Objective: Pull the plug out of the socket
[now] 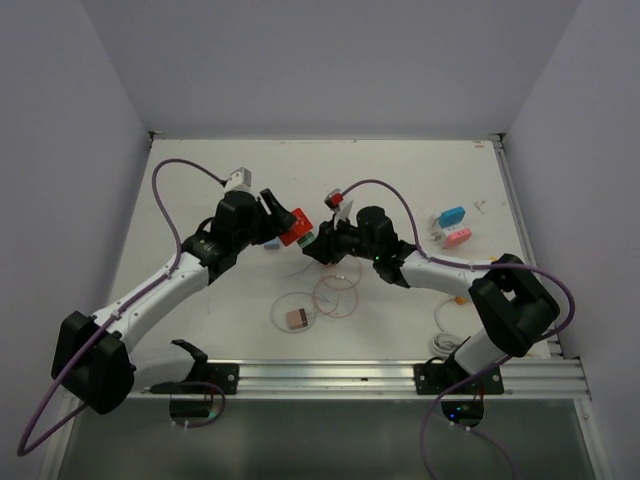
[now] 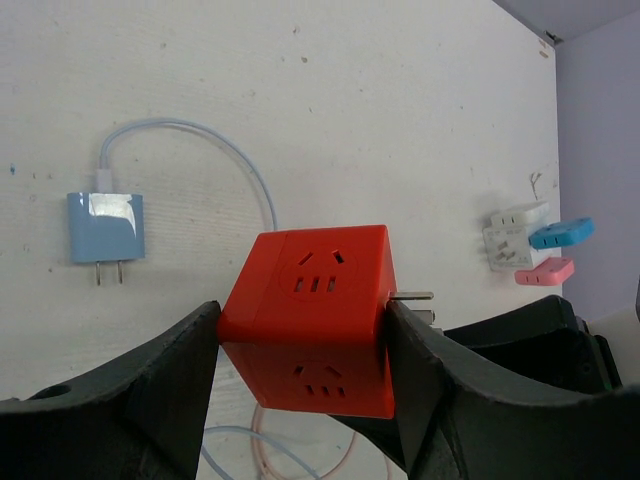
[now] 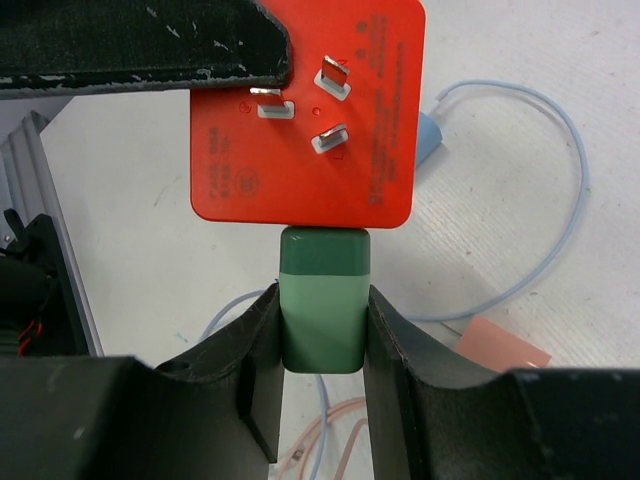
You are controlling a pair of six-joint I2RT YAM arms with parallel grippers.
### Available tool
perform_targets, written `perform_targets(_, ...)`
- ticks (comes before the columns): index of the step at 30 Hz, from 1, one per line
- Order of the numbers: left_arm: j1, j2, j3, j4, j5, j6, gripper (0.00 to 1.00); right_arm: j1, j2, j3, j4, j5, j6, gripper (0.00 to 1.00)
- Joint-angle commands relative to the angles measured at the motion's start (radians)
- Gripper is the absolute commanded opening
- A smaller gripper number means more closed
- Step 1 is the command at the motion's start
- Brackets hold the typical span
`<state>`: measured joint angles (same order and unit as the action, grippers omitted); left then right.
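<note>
A red cube socket (image 2: 315, 310) hangs above the table with my left gripper (image 2: 303, 330) shut on its two sides. In the right wrist view the socket (image 3: 310, 110) shows its pronged face. A green plug (image 3: 322, 300) sits flush against its lower side, with no gap showing. My right gripper (image 3: 322, 320) is shut on the green plug, one finger on each flank. From the top view both grippers meet at the socket (image 1: 295, 228) over the middle of the table, left gripper (image 1: 283, 220) and right gripper (image 1: 318, 243). The plug is visible there.
A blue charger (image 2: 105, 227) with a pale cable lies on the table below the socket. A pink charger (image 1: 296, 319) with its coiled cable (image 1: 335, 295) lies nearer the front. Blue and pink adapters (image 1: 452, 228) sit at the right. The rail (image 1: 400, 375) runs along the near edge.
</note>
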<state>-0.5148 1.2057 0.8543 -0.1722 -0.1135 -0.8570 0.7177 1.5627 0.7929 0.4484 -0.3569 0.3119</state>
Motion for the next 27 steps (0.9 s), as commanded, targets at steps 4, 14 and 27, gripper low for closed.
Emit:
perform_targets(4, 0.078, -0.051, 0.011, 0.059, -0.253, -0.024, 0.0, 0.002, -0.029, 0.045, 0.019, -0.056, -0.033, 0.0)
perform_targets(14, 0.179, -0.054, 0.015, 0.071, -0.319, -0.03, 0.0, 0.009, 0.007, 0.071, -0.008, -0.086, -0.043, 0.0)
perform_targets(27, 0.364, -0.003, 0.058, 0.079, -0.295, -0.109, 0.0, 0.029, 0.03, 0.094, -0.051, -0.079, -0.076, 0.0)
